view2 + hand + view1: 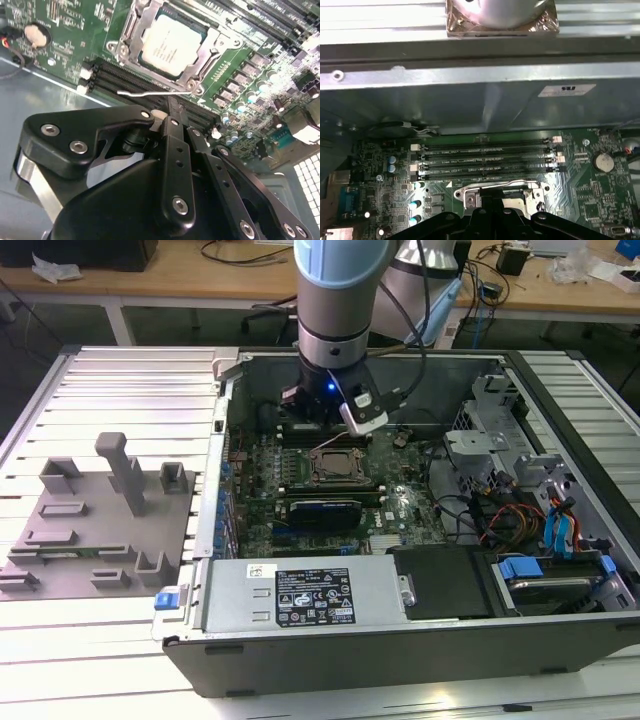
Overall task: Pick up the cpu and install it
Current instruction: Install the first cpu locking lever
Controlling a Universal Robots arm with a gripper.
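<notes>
The cpu [172, 44], a small flat square with a silvery-white top, lies seated in the socket frame [125, 47] on the green motherboard [400, 510]. My gripper [173, 107] hangs low over the board just beside the socket, fingers together with nothing between them. Its tips are close to the socket's thin metal lever [150, 92], which lies along the memory slots. In the exterior view the gripper [335, 430] is at the far edge of the socket [335, 465]. In the first wrist view the gripper [492, 212] covers part of the socket [470, 197].
The open computer case [560, 370] surrounds the board. A power supply [300, 595] runs along its front, and a drive cage with cables [550, 530] stands at the exterior view's right. Memory slots [485, 160] lie behind the socket. Grey fixture blocks [100, 520] sit outside the case.
</notes>
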